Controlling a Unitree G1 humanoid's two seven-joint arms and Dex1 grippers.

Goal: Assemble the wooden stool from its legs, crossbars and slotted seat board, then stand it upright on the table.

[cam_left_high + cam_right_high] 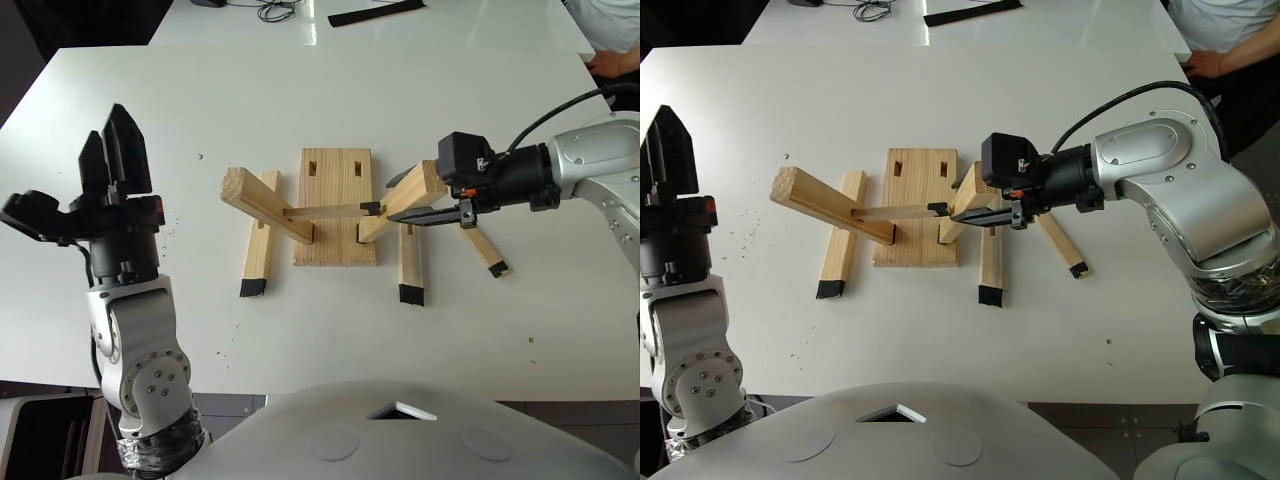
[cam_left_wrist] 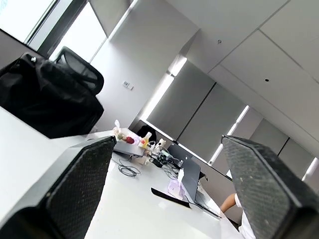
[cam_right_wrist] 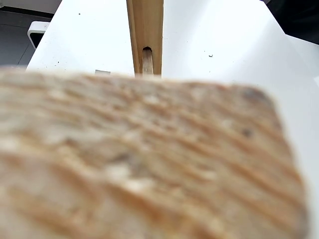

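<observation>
The slotted seat board [image 1: 335, 240] lies flat mid-table. A thin crossbar [image 1: 325, 211] runs across it, fitted in a tilted leg [image 1: 262, 203] on the left but not yet in a tilted leg [image 1: 408, 192] on the right. My right gripper [image 1: 418, 216] is shut on that right leg, whose wood [image 3: 149, 159] looms close in the right wrist view; beyond it a slotted leg [image 3: 147, 25] holds the crossbar's end. Two more legs and a second crossbar lie flat: [image 1: 258, 250], [image 1: 410, 268], [image 1: 483, 248]. My left gripper [image 1: 115, 160] is raised at the table's left, open, its pads [image 2: 79, 189] apart, holding nothing.
The white table [image 1: 200, 330] has bare room to the left and toward its front edge. On a far table lie a black strip [image 1: 375, 12] and cables [image 1: 275, 10]. A person's arm [image 1: 615, 62] rests at the far right corner.
</observation>
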